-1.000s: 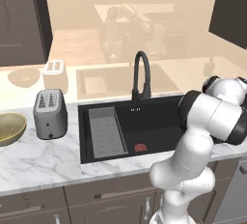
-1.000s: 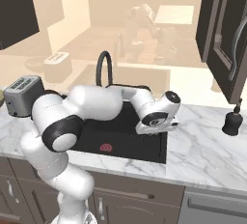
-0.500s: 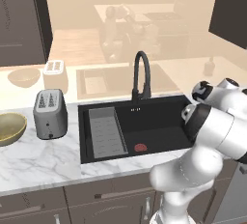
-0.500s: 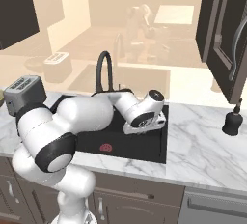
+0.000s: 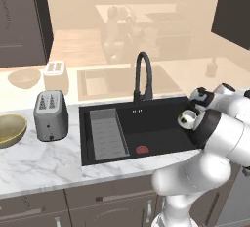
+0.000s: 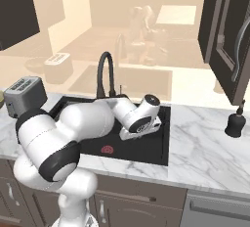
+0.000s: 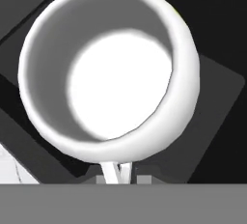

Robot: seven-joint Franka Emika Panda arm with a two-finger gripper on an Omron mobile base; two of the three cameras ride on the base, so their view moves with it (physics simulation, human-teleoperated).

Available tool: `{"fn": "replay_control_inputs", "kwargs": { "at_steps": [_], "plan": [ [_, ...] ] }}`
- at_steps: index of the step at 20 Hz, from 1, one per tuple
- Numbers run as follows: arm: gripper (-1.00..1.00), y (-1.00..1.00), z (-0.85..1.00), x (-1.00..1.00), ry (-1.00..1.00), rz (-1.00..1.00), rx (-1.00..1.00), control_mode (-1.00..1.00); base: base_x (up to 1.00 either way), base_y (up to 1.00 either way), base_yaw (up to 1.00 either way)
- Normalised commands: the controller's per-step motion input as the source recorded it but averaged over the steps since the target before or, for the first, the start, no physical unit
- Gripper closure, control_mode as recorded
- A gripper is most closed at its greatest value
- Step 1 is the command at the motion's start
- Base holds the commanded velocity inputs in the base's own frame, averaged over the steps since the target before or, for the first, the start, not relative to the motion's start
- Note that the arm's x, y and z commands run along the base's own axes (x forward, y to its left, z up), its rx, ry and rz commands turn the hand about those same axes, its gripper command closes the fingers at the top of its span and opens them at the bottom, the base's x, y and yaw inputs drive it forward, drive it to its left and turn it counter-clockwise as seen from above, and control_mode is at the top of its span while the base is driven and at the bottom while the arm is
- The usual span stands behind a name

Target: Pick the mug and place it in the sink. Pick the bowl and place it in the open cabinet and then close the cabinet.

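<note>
Gripper (image 7: 119,172) pinching mug (image 7: 108,68) by handle, carrying it over right end of sink (image 5: 161,106), above basin. Advising: keep lowering toward basin floor, mug upright, before releasing.

The mug (image 7: 108,76) is crowding the hand view so closely that only the tips of the jaws are showing beneath its wall, and its handle is showing only as a pale stub at the bottom. In the left base view the picture's left edge is cutting off the bowl (image 5: 10,129). In the right base view the arm is covering much of the sink (image 6: 156,147), and the frame is cropping the cabinet (image 6: 229,40), whose door is perhaps standing ajar.
</note>
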Motion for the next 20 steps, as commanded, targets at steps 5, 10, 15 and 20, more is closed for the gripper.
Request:
{"fn": "replay_control_inputs", "kwargs": {
  "at_steps": [5, 10, 15, 20],
  "plan": [
    [1.0, 0.19, -0.19, 0.25, 0.07, 0.06, 0.01, -1.0, 0.0, 0.0, 0.0],
    [1.0, 0.21, -0.22, 0.43, 0.13, 0.01, 0.0, -1.0, 0.0, 0.0, 0.0],
    [1.0, 0.22, -0.34, 0.34, 0.05, 0.0, 0.0, -1.0, 0.0, 0.0, 0.0],
    [1.0, 0.11, -0.32, 0.19, 0.0, 0.0, 0.0, -1.0, 0.0, 0.0, 0.0]
  ]
}}
